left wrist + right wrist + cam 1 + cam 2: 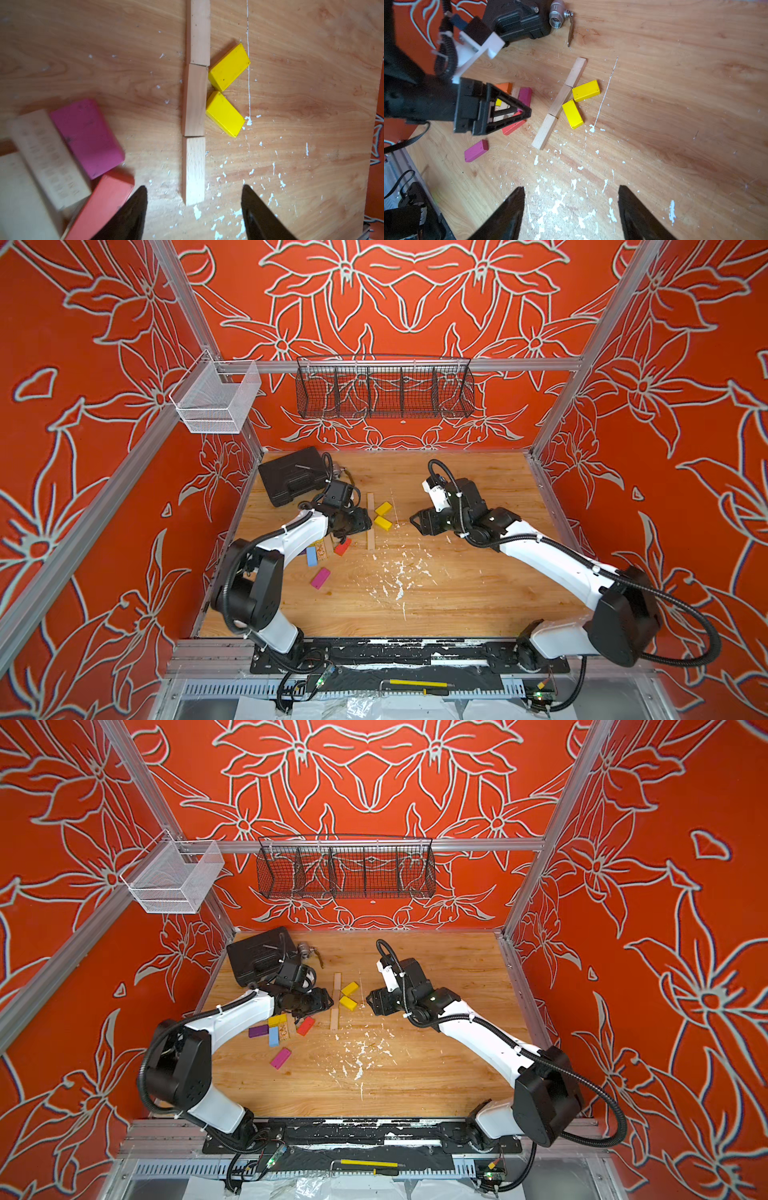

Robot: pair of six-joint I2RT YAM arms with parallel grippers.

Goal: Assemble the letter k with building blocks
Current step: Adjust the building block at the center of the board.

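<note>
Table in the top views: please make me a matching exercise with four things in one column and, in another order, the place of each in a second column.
1. three pale wooden bars
2. two yellow blocks
3. nearer magenta block
4. black case

a. far left corner of the table
b. by itself, apart from the heap
c. end to end in one straight line
d. slanted against one side of that line

Pairs: 1-c, 2-d, 3-b, 4-a

Black case (289, 483) beside metal valve (557, 19)
</note>
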